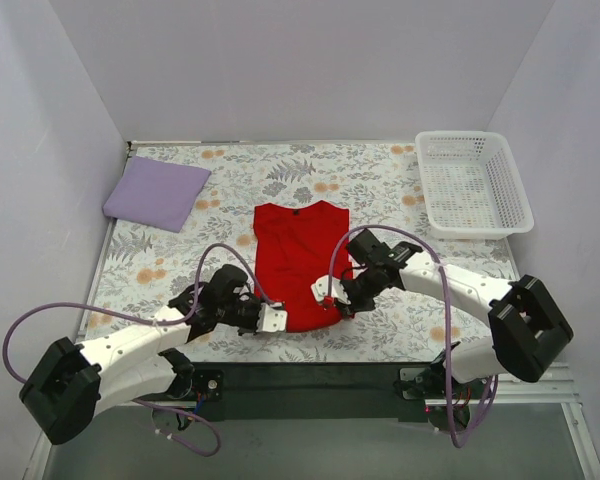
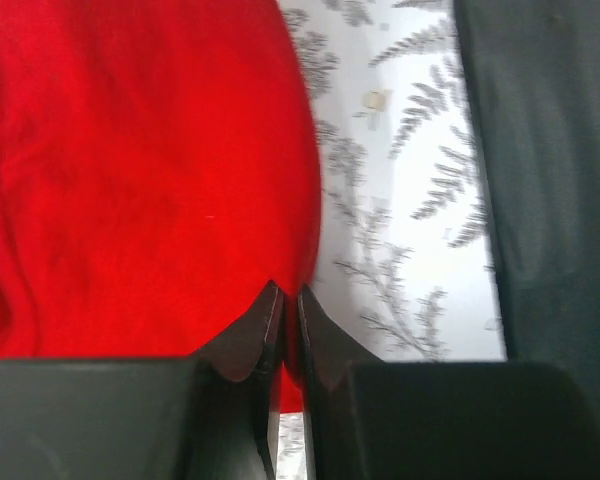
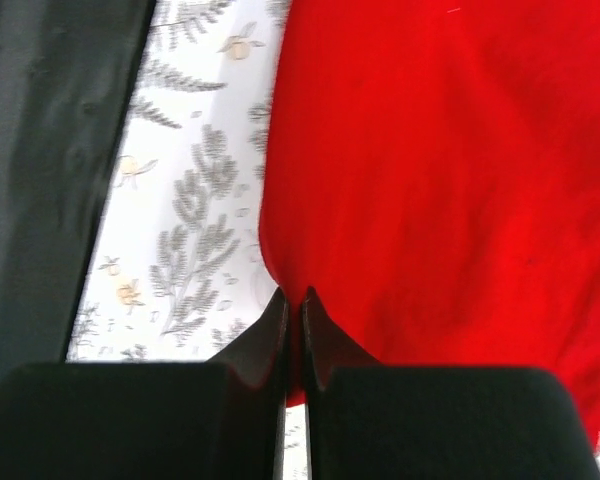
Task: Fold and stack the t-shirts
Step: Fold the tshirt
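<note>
Two t-shirts on the floral cloth [image 1: 380, 180], seen from above. At centre, the red t-shirt [image 1: 298, 250], spread flat, collar toward 12 o'clock, hem toward 6 o'clock. Out at 10 o'clock, near the far left corner and well apart from both arms, the lavender t-shirt [image 1: 157, 193], folded into a rough rectangle. At 2 o'clock, a white lattice basket [image 1: 521, 205], well apart from both garments.

At 7 o'clock of the red t-shirt, the left gripper [image 1: 280, 319], closed tight on the near left corner of the hem. From its own wrist camera, black fingers [image 2: 250, 340] almost meeting, a sliver of red fabric pinched between them, the rest of the garment filling the frame from 9 to 12 o'clock.

At 5 o'clock of the same garment, the right gripper [image 1: 327, 292], likewise clamped down on the near right corner. From its wrist camera, a thin line of red caught in the narrow gap, red cloth spreading toward 1 o'clock, floral print toward 11.

Hem between the two grips possibly lifted a little off the cloth, though too flat a view to say. Beyond each pinched corner, a dark strip [image 2: 550, 180] along the near edge of the table.
</note>
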